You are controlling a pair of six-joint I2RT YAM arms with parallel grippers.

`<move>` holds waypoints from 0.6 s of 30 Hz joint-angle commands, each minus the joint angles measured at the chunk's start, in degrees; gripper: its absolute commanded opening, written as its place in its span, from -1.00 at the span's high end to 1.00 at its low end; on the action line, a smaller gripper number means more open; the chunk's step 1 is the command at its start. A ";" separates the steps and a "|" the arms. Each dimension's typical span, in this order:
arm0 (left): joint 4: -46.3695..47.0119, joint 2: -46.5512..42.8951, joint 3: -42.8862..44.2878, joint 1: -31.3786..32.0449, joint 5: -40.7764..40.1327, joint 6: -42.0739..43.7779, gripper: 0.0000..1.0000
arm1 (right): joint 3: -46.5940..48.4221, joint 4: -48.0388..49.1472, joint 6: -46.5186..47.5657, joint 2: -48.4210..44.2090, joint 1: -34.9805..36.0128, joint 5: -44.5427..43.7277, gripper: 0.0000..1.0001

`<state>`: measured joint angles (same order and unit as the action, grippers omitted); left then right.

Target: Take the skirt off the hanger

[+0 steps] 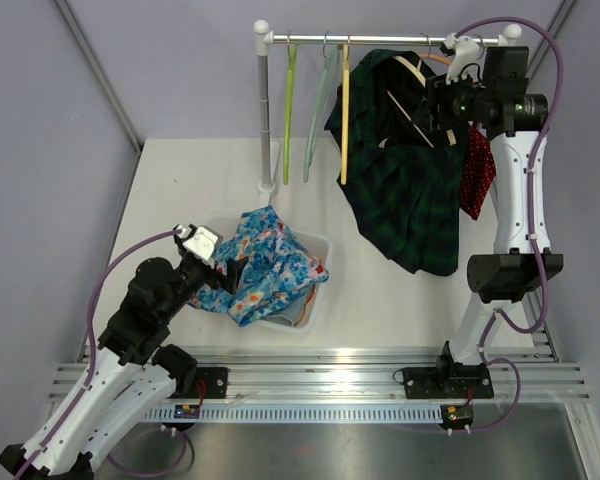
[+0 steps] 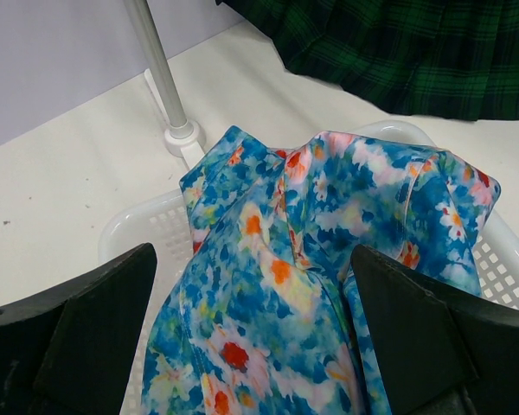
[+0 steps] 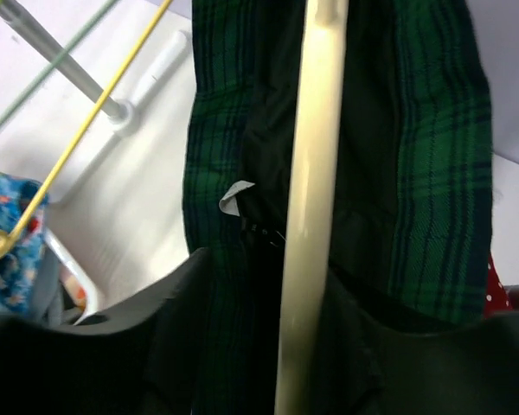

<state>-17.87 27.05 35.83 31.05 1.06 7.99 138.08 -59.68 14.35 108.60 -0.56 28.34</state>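
In white basket (image 2: 125,229) | floral cloth (image 2: 311,259) heaped | left hand (image 2: 253,290) spread

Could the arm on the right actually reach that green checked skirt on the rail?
Probably yes: its hand is up at the rail, fingers either side of the skirt and its pale hanger, with nothing between.

White table, with a basket and a rack foot on it.
On the matte white table (image 1: 180,190) a white mesh basket (image 1: 322,243) sits toward the front left, heaped with floral cloth (image 1: 265,262). The clothes rack's round white foot (image 1: 268,186) stands just behind the basket, toward the back wall.
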 commanded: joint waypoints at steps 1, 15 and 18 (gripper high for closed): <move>2.57 -0.50 -0.50 0.15 -0.80 0.71 -0.98 | -0.45 2.11 3.40 -2.07 2.14 -7.33 -0.04; 5.12 0.81 -0.06 0.15 -8.79 -9.29 -0.98 | 0.26 9.66 -0.28 -5.76 3.90 -8.21 1.00; 5.30 1.25 0.64 0.15 -8.27 -10.71 -0.98 | 0.17 12.13 -2.30 -7.87 3.90 -7.68 1.00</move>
<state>-16.32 27.70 35.16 31.05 -4.78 1.30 136.94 -57.58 14.70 107.70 2.74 19.99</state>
